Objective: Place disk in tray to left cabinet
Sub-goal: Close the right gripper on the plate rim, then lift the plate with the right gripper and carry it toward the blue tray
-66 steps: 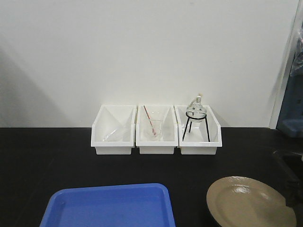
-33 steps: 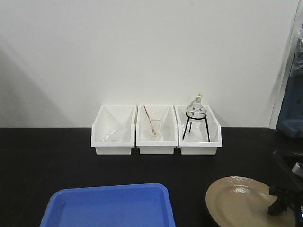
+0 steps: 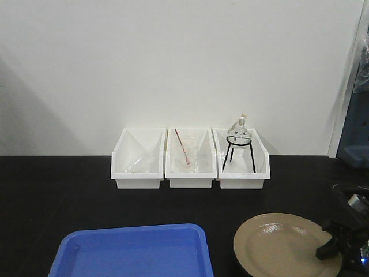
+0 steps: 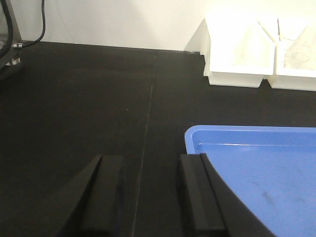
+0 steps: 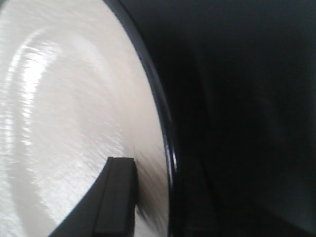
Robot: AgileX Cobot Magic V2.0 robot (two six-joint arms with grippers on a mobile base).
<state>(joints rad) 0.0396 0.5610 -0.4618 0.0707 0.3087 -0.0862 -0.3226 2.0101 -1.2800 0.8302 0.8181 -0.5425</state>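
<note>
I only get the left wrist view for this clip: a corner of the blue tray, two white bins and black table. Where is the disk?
Observer: The disk sits to the right of the tray, apart from it, near the front view's lower edge.
Operator: Is the right arm at it?
Observer: The right pincer straddles the disk's black rim, with one finger over the tan face and the other outside. I cannot tell whether it clamps.
Operator: Anything beyond my two bins?
Observer: A third white bin holds a round glass flask on a black tripod.
</note>
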